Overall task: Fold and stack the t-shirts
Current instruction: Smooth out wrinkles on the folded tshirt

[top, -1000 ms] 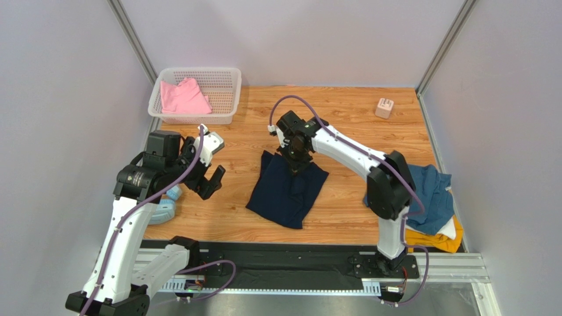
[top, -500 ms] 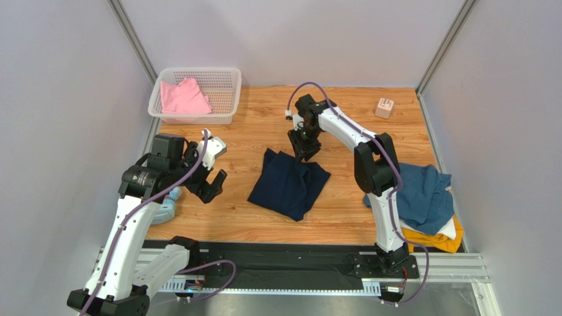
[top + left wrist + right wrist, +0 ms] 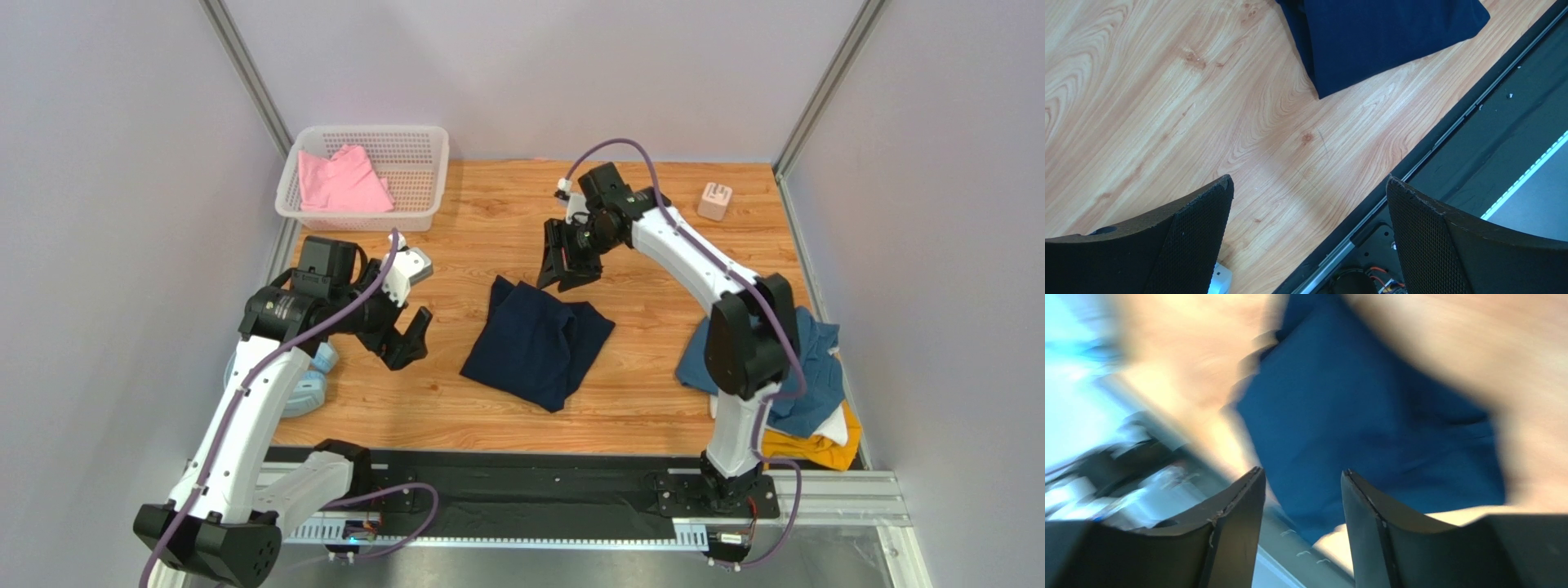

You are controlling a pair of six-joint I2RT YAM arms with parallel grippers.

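Worktop (image 3: 634, 278), wood grain.

Navy t-shirt (image 3: 537, 342): folded into a rough rectangle, flat at the middle of the worktop, set at an angle. Nothing is touching it.

Right pincer (image 3: 562, 263): raised just past the navy tee's far edge, jaws parted, nothing between them. Its wrist view is blurred, showing dark blue cloth and bare wood beyond the two fingers (image 3: 1235, 533).

Left pincer (image 3: 411, 304): jaws spread wide and empty, hovering over bare wood to the left of the navy tee, well apart from it. In its wrist view the tee's near corner lies ahead of the pincer.

Pink t-shirt (image 3: 344, 180): crumpled inside the white basket (image 3: 368, 131) at the far left corner.

Right edge: teal blue t-shirt (image 3: 803, 355) lies loose on top of the white t-shirt (image 3: 838, 423) and the mustard yellow t-shirt (image 3: 810, 447). Only the edges of those two show.

Small pale block (image 3: 715, 200) at the far right corner.
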